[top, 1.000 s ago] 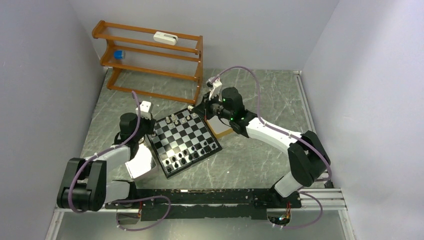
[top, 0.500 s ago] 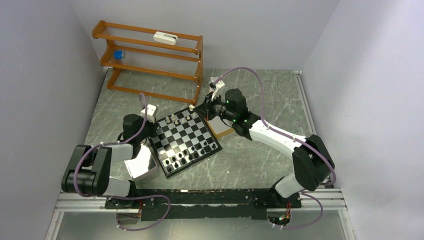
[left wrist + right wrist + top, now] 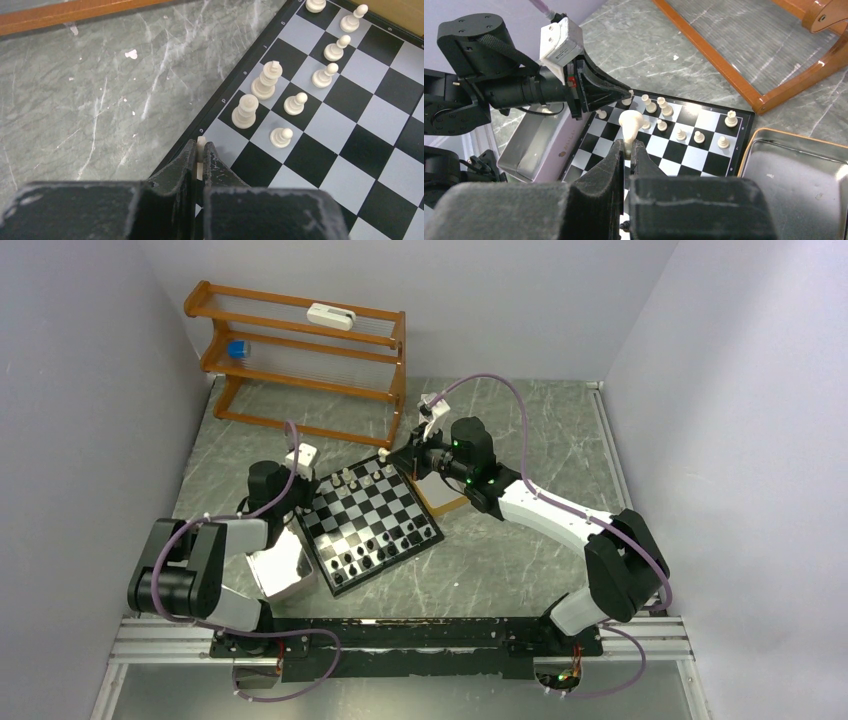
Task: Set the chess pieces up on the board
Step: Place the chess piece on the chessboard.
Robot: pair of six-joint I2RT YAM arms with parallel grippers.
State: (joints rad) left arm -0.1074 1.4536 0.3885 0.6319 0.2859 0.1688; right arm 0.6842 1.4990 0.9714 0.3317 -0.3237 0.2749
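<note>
Left gripper (image 3: pixel 200 152) is pinched tight on a slim white piece (image 3: pixel 201 142), its tips right over the black border of the board (image 3: pixel 380 117), just beside the nearest of the white pieces (image 3: pixel 247 111) already standing there. Over on the other side, the right gripper (image 3: pixel 628 149) is clamped on a round-headed white piece (image 3: pixel 630 121), held sideways above the squares. The board sits skewed on the marbled table (image 3: pixel 520 550), a silver tray (image 3: pixel 285 570) against its left side and an orange-rimmed tray (image 3: pixel 440 495) at its right, with black pieces (image 3: pixel 362 558) along the near edge.
</note>
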